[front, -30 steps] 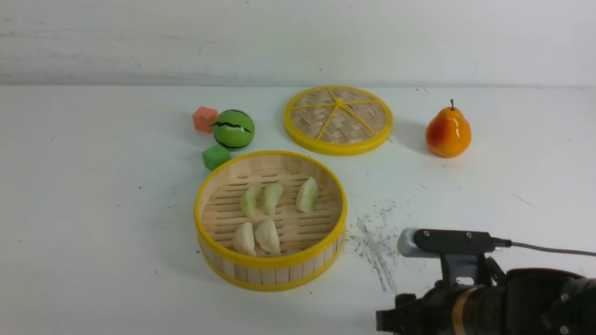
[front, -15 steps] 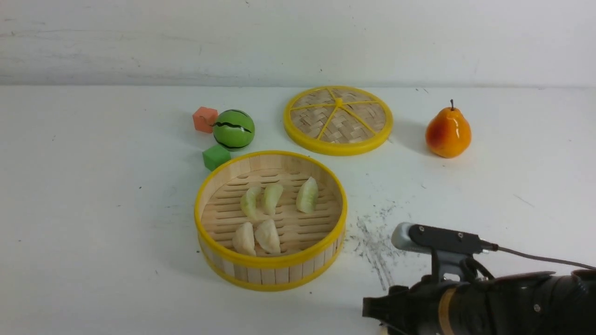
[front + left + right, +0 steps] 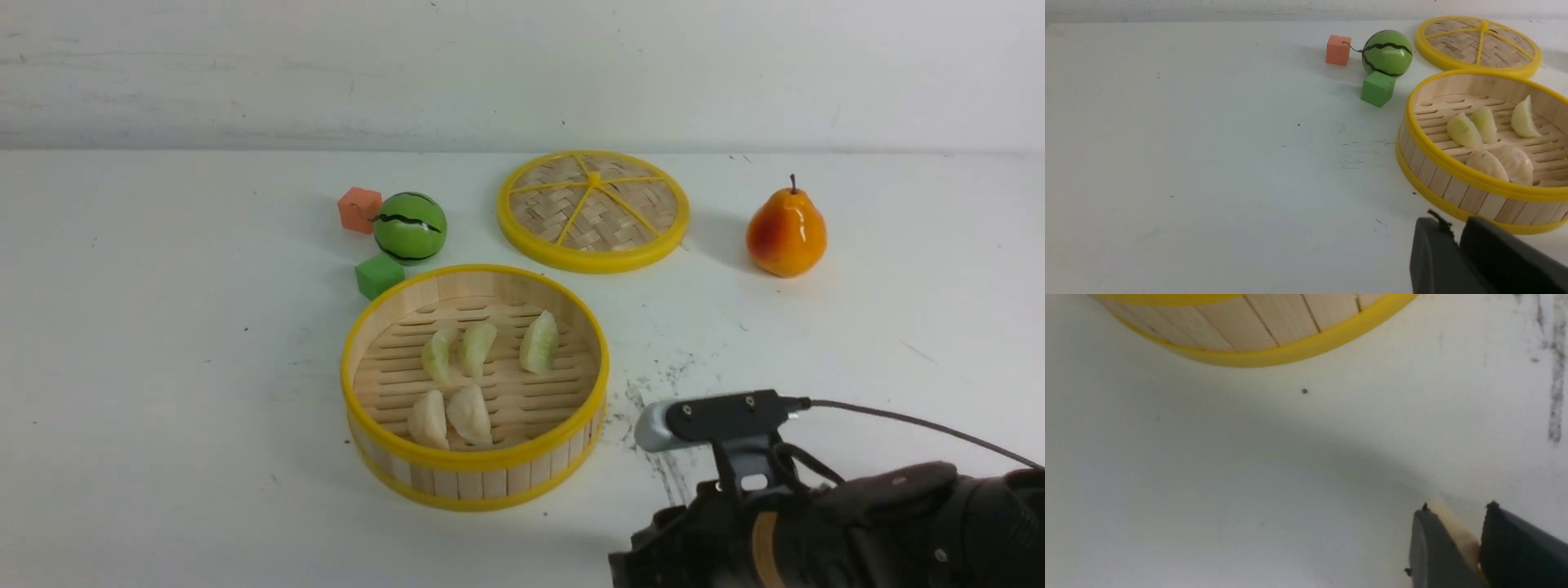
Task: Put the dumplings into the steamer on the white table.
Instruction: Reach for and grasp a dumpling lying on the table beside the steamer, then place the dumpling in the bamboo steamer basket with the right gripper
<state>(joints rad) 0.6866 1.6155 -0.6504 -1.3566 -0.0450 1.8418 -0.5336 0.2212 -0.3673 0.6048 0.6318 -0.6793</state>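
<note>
though nearly done, holds five dumplings (image 3: 477, 347) in the steamer (image 3: 474, 459) on the white table (image 3: 163, 367). leaves one cream dumpling (image 3: 1457, 539) outside, pinched in the jaws of right gripper (image 3: 1458, 514) near the steamer, with left gripper (image 3: 1453, 222) closed, empty.

Your right arm (image 3: 857, 523) reaches low, your right gripper (image 3: 1457, 516) pinching a dumpling (image 3: 1459, 537); your left gripper (image 3: 1455, 230) has its jaws together

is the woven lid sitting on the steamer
No, the woven lid lies flat on the white table behind the open steamer, apart from it.
</note>
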